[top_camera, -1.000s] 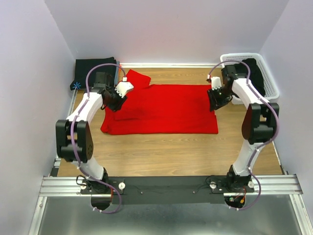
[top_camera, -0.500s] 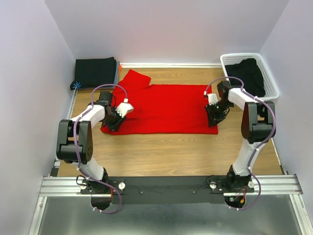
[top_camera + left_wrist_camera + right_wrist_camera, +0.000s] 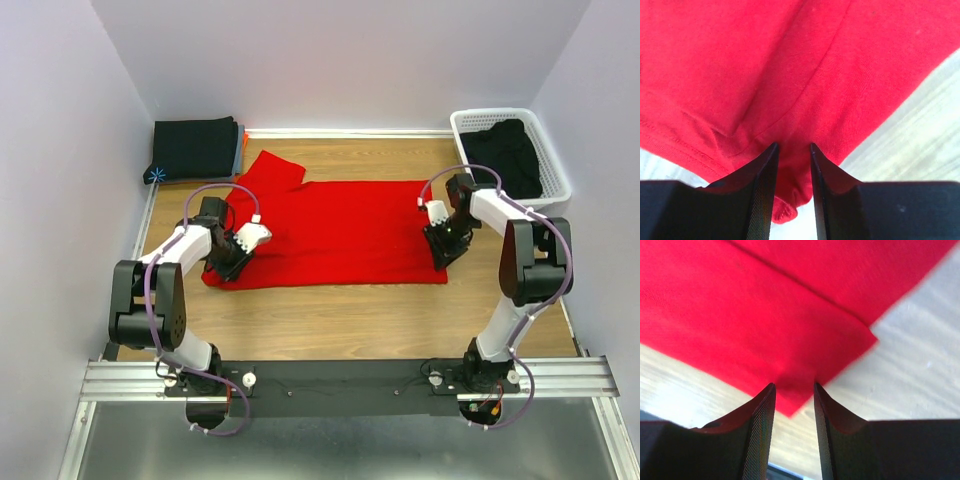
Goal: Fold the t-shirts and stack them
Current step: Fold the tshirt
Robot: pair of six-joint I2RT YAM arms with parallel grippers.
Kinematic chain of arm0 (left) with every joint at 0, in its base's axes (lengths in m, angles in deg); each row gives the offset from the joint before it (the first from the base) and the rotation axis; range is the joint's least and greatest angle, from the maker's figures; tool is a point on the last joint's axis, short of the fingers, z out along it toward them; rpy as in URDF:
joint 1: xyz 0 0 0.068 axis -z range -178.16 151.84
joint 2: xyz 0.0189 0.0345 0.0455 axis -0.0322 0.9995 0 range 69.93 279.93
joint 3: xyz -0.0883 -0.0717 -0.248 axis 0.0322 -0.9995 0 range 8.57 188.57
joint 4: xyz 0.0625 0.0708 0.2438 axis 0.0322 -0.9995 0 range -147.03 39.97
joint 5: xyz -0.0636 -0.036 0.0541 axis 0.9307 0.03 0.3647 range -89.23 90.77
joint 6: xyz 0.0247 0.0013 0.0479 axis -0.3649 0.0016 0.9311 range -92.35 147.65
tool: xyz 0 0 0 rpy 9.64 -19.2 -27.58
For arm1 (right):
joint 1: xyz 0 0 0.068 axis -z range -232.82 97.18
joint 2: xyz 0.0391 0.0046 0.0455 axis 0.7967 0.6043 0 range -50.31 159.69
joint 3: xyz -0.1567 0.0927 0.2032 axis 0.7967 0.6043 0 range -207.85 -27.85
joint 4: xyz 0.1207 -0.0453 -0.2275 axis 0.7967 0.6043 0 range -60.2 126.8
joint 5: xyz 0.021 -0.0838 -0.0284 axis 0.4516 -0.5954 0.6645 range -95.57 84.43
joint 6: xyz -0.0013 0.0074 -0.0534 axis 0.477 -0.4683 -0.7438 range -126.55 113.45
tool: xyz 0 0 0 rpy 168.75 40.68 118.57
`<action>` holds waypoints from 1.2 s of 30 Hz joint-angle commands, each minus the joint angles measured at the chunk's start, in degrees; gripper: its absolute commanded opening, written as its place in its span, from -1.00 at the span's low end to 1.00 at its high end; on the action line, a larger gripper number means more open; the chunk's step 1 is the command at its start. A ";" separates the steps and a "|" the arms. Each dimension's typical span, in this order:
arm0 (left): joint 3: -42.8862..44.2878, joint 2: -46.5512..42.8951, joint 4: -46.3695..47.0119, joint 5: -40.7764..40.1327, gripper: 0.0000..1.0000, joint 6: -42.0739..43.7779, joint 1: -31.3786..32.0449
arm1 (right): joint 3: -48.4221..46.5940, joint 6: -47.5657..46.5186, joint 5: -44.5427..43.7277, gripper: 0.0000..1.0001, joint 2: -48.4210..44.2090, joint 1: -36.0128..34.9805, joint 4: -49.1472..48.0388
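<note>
The red t-shirt lies flat on the wooden desk, spread wide between the two arms. It shows as a long strip with a straight near edge, and one sleeve points toward the far left corner. In the right wrist view a straight edge runs across the red cloth, with one layer lying on another.

The left end effector sits low at the shirt's near left corner. In the left wrist view its fingers stand a little apart with red cloth bunched between them, and creases in the fabric run toward the gap. It has its fingers partly open on the red t-shirt at that corner.

The right end effector sits low at the shirt's near right corner. In the right wrist view its fingers stand close on either side of the pointed corner of the red cloth, whose tip reaches down between them. It too has its fingers partly open on the red t-shirt. Bare wood shows on both sides of that corner.

The folded black t-shirts rest as a neat dark stack in the far left corner of the desk, close beside the red one's sleeve. A white lattice basket stands in the far right corner, and a crumpled black t-shirt lies inside it.
</note>
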 commanded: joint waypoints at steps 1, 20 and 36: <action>2.83 -0.01 -9.26 2.77 -0.19 2.33 -0.21 | -3.09 -1.62 -2.84 -0.11 -2.27 0.08 4.83; 65.66 32.15 0.12 11.94 0.01 -16.55 -0.21 | -58.10 12.35 -1.78 -0.03 30.06 0.08 -0.07; 65.85 40.86 3.38 9.39 0.01 -16.56 -0.48 | -60.40 3.32 0.68 0.01 37.46 0.08 -9.49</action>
